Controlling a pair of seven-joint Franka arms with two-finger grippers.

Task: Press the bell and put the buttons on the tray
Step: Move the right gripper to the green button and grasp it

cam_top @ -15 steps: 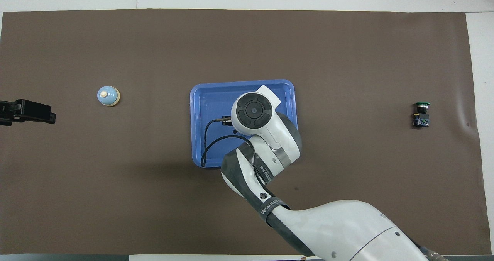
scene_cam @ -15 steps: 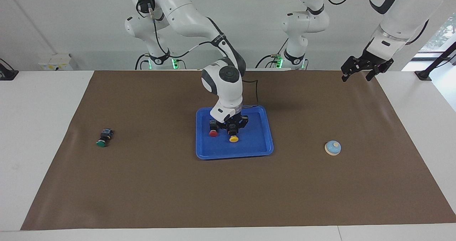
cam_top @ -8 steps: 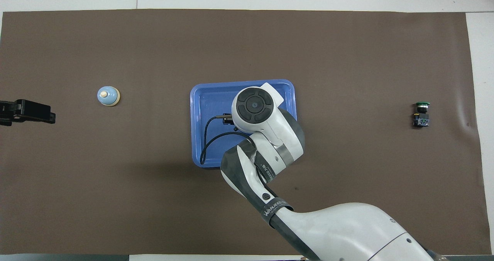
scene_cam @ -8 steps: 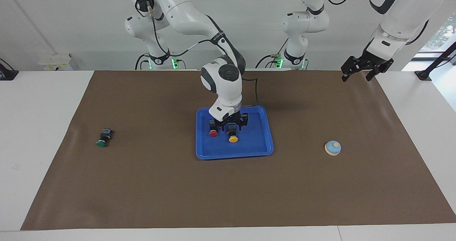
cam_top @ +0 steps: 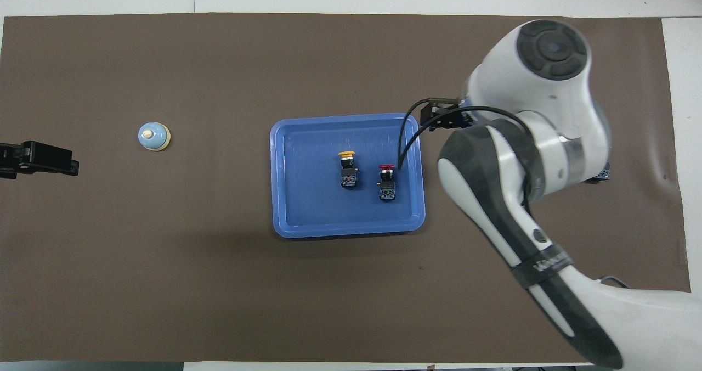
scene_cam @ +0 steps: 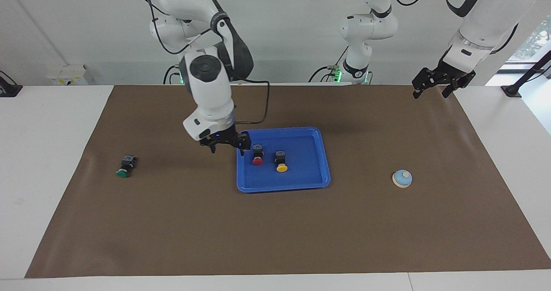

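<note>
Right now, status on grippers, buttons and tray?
Right gripper open, empty, over the mat beside the tray. Left gripper open, waiting. Red button and yellow button on tray; green button on mat, unobstructed.

Robotics lab: white robot arms [scene_cam: 206,80] at a white table [scene_cam: 51,153] with brown mat [scene_cam: 275,230].

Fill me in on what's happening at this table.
The red button and yellow button lie in the blue tray. The right gripper, open and empty, hangs over the mat beside the tray's edge, on the side where the green button lies. The left gripper, open, waits over the middle of the mat's left edge; the bell sits alone.
</note>
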